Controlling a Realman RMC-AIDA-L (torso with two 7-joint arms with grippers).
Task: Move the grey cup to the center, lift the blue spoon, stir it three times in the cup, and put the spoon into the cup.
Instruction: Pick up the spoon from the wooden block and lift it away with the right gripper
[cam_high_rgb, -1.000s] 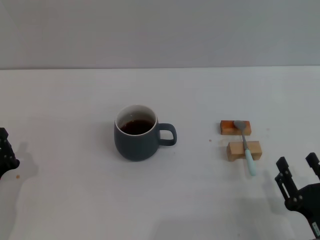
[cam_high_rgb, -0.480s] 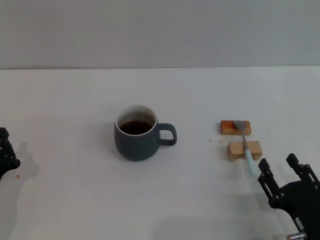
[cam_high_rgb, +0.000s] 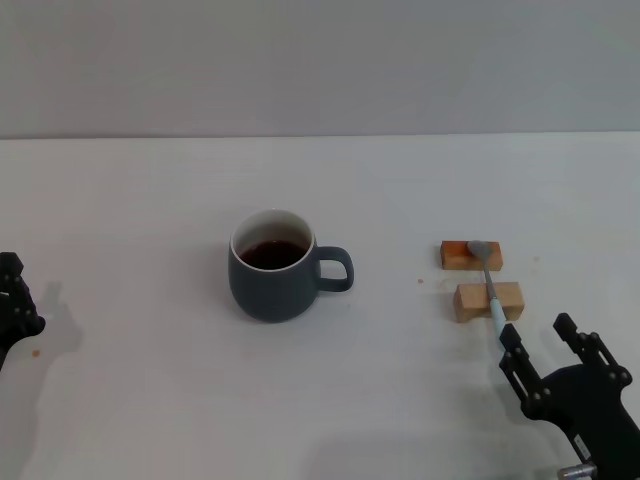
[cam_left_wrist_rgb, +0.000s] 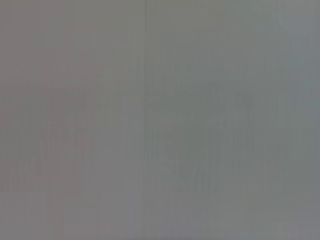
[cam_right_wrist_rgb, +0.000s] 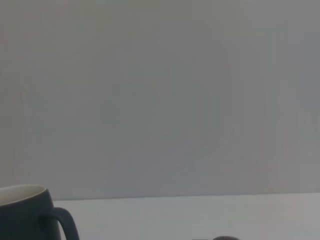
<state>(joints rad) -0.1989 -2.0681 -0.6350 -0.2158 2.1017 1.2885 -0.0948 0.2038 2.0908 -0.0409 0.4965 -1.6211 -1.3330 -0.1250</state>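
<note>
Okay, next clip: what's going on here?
The right gripper, fingers open, is just short of the blue spoon, which lies across two wooden blocks. The grey cup, holding dark liquid, stands untouched on the table. The left gripper sits idle at the table's left edge.

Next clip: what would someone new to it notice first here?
The grey cup of dark liquid stands alone mid-table, handle toward the robot's right. To its right the blue spoon lies across two wooden blocks. The open right gripper hovers just short of the spoon's handle tip, while the left gripper sits at the table's left edge.
</note>
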